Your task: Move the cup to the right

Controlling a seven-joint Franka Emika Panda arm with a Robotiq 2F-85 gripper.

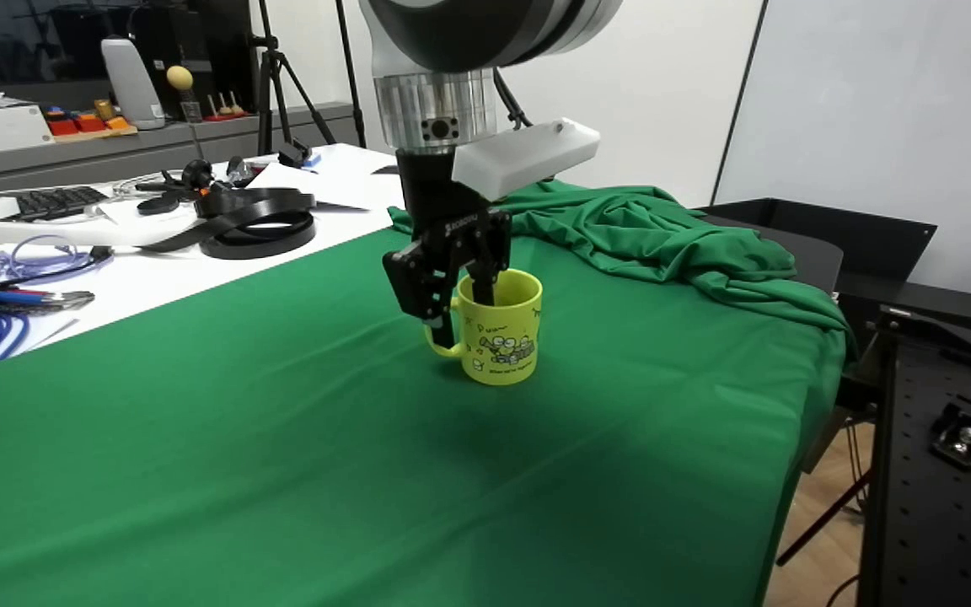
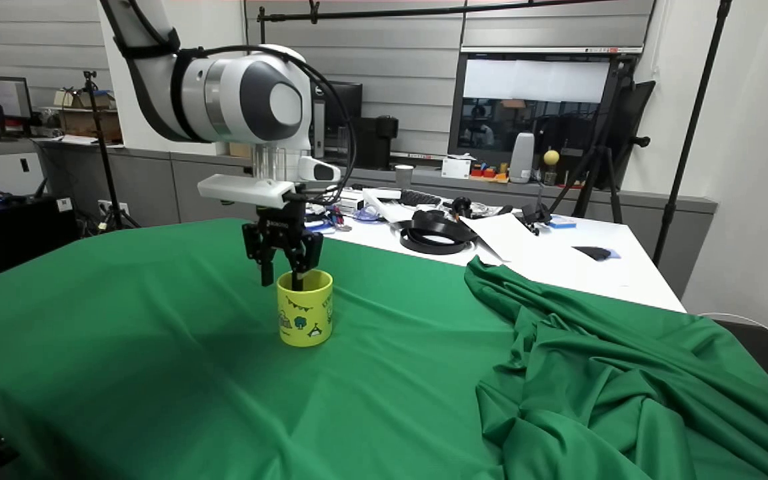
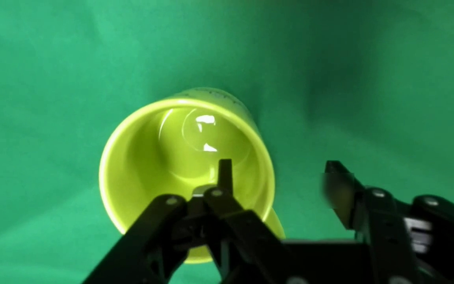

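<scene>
The yellow-green cup (image 1: 498,346) stands upright on a green cloth, and it also shows in an exterior view (image 2: 305,317) and in the wrist view (image 3: 195,146). Dark printed drawings are on its side. Its loop handle (image 3: 276,225) is partly hidden by the gripper in the wrist view. My gripper (image 3: 279,162) is open and points down, and it also shows in both exterior views (image 1: 464,320) (image 2: 282,283). One finger is inside the cup's mouth. The other finger is outside, on the handle side. The cup wall lies between the fingers, with gaps visible in the wrist view.
The green cloth (image 1: 283,472) covers the table, with a bunched heap (image 2: 597,393) at one side. Black straps (image 1: 262,223), cables and a keyboard (image 1: 56,202) lie on the white tabletop (image 2: 557,260) behind. A dark perforated rail (image 1: 941,472) stands beyond the table's edge.
</scene>
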